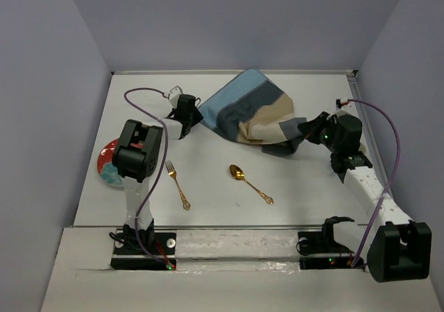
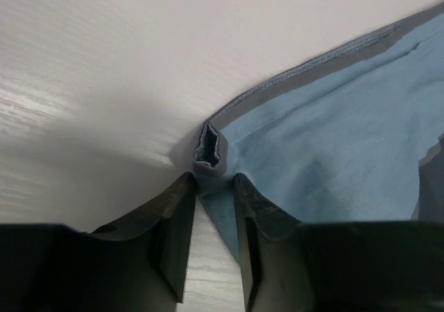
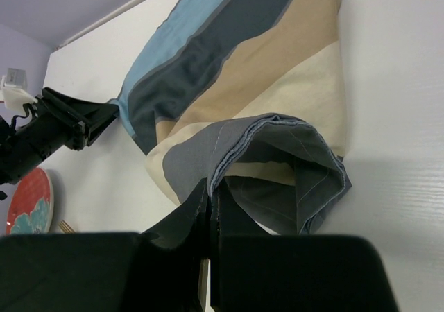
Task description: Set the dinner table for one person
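The striped blue, grey and beige placemat (image 1: 253, 111) lies crumpled at the back middle of the white dinner table (image 1: 312, 194). My left gripper (image 1: 186, 118) is at its left blue corner. In the left wrist view that gripper (image 2: 211, 179) has its jaws apart, and the bunched corner of the placemat (image 2: 210, 152) sits between the tips. My right gripper (image 1: 302, 135) is shut on the grey hem at the placemat's right side, seen as folded cloth (image 3: 277, 166) pinched at the gripper (image 3: 214, 187). A gold fork (image 1: 177, 184) and a gold spoon (image 1: 250, 184) lie nearer the front.
A red plate (image 1: 107, 161) with a blue pattern sits at the table's left edge, partly hidden behind my left arm. Purple walls close in the table at the back and both sides. A silvery rail (image 1: 236, 225) runs along the front.
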`<state>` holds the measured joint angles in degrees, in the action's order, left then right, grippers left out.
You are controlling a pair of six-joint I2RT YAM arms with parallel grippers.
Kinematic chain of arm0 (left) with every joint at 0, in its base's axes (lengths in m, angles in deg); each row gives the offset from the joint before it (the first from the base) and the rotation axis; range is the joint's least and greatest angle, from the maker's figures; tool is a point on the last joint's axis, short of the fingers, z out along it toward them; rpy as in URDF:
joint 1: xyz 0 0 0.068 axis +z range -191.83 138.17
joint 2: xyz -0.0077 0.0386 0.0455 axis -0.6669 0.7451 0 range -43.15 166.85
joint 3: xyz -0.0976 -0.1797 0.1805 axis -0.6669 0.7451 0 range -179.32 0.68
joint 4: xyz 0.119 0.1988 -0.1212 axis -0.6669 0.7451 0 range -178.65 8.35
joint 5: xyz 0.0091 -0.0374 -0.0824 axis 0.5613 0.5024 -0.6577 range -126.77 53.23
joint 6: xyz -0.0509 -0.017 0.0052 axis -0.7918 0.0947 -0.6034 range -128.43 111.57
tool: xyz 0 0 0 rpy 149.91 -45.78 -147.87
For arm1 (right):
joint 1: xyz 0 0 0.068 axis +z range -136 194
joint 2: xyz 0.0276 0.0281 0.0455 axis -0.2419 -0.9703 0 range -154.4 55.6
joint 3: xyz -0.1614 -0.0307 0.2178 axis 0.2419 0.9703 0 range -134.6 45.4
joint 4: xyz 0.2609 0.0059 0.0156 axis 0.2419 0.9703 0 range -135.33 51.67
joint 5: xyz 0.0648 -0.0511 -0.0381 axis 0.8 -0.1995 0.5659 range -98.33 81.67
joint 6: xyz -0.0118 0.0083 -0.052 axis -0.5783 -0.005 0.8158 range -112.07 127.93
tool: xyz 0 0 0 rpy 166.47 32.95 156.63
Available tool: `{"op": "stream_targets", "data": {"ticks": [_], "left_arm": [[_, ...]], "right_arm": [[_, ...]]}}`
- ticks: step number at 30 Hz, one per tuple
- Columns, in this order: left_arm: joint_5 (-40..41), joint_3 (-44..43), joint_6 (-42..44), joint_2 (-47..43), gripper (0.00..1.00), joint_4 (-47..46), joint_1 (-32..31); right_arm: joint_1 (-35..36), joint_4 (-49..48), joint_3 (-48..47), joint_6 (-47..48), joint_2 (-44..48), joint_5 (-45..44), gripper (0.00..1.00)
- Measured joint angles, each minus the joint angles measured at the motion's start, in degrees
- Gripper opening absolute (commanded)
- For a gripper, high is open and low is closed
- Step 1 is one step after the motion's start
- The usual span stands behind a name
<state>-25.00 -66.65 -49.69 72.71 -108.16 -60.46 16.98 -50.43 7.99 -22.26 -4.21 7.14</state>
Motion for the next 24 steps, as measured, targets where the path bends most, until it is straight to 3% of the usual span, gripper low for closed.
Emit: {"op": "stream_targets", "data": {"ticks": [2,3,8,11,19,24], "left_arm": [[-0.2,-0.7,-0.31,0.87,0.27,-0.39,0.0],[-0.22,-0.87,-0.39,1.16,0.28,-0.44,0.0],[0.0,-1.05,-0.83,1.46,0.55,-0.96,0.02],[-0.17,-0.76,-0.83,1.25,0.63,-2.23,0.0],[-0.37,6.64,-0.98,-4.59,0.65,-4.22,0.02],[0.98,8.44,-0.96,-6.64,0.77,-5.11,0.02]], "right_arm": [[0.0,-0.02,0.0,0.0,-0.2,0.04,0.0],[0.0,-0.02,0.02,0.0,-0.28,0.04,0.0],[0.0,-0.02,0.13,0.0,-0.66,0.13,0.0],[0.0,-0.02,0.15,0.0,-0.66,0.17,0.0],[0.0,-0.13,0.66,0.0,-1.05,0.15,0.0],[0.0,-0.48,0.85,0.0,-1.49,0.17,0.0]]}}
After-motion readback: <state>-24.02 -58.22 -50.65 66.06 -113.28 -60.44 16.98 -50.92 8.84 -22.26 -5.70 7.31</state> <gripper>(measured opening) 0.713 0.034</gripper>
